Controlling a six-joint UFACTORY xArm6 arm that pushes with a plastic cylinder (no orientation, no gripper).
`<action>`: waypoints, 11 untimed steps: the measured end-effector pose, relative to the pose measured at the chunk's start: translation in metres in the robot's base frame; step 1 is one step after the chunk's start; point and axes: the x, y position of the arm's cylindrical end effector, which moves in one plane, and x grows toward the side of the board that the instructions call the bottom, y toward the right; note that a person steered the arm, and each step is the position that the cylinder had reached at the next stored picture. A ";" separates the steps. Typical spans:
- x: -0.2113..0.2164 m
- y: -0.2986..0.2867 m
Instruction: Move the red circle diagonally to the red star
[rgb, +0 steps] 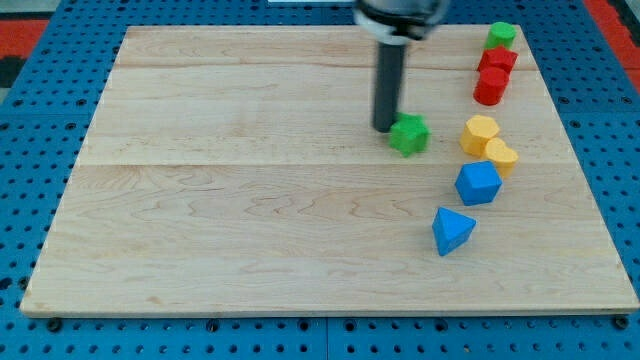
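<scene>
The red circle (489, 87) stands near the board's right edge toward the view's top. The red star (497, 60) sits just above it, touching or nearly touching. My tip (384, 127) rests on the board well to the left of both red blocks, right beside the left side of a green star (408, 134). The rod rises from the tip toward the view's top edge.
A green block (501, 35) lies above the red star at the top right corner. Two yellow blocks (480, 133) (501, 156), a blue cube-like block (478, 183) and a blue triangle (452, 230) trail down the right side. The wooden board (250, 200) sits on blue pegboard.
</scene>
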 end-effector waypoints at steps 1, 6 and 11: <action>-0.010 0.005; -0.046 0.194; -0.083 -0.059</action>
